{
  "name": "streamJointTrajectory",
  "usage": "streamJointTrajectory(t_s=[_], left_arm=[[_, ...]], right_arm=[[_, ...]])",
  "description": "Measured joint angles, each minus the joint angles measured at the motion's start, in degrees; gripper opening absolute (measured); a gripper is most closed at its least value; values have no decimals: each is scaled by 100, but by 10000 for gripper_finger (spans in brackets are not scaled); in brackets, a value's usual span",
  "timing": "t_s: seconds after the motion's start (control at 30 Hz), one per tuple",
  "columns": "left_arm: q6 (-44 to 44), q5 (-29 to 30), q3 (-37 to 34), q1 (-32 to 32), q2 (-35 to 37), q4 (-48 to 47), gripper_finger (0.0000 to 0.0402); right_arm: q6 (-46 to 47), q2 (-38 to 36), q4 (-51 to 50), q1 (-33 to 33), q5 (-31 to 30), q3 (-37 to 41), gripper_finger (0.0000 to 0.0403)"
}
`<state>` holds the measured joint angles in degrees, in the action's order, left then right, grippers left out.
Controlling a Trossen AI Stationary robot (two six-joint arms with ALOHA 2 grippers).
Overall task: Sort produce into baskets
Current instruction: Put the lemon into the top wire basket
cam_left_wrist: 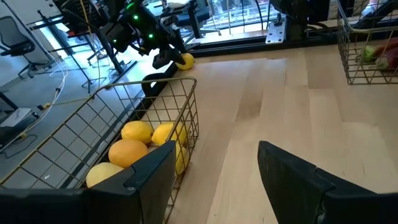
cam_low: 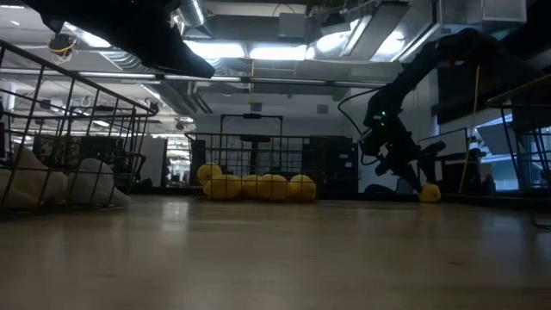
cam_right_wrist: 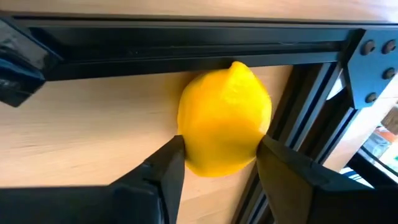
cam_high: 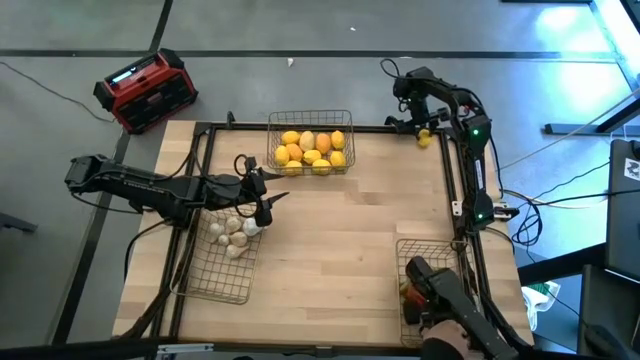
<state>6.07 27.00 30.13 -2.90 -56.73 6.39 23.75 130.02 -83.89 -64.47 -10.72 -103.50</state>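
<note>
Overhead, we see the right claw at the desk's far right corner, on a yellow lemon by the black frame rail. The lemon basket sits mid far edge, full of yellow & orange fruit. The garlic basket is near the left edge, w/ the left claw above its far end, fingers apart, holding nothing. A third basket w/ red & green pieces sits at the near right corner.

Low view: the lemon rests on the desk under the right claw.

Right wrist view: fingers flank the lemon, both touching its sides; whether they grip it firmly we can't tell.

Left wrist view: open fingers, lemon basket beyond.
</note>
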Motion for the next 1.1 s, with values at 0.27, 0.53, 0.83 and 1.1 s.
streamJointTrajectory(t_s=[0.27,0.53,0.83,1.1], left_arm=[[0,0,0,0,0,0,224],[-2,0,0,0,0,-66,223],[-22,0,0,0,0,-123,223],[26,0,0,0,0,-99,223]], right_arm=[[65,11,55,0,71,2,198],[122,39,244,6,32,11,260],[44,-2,721,-7,576,542,281],[-126,45,578,4,390,297,213]])
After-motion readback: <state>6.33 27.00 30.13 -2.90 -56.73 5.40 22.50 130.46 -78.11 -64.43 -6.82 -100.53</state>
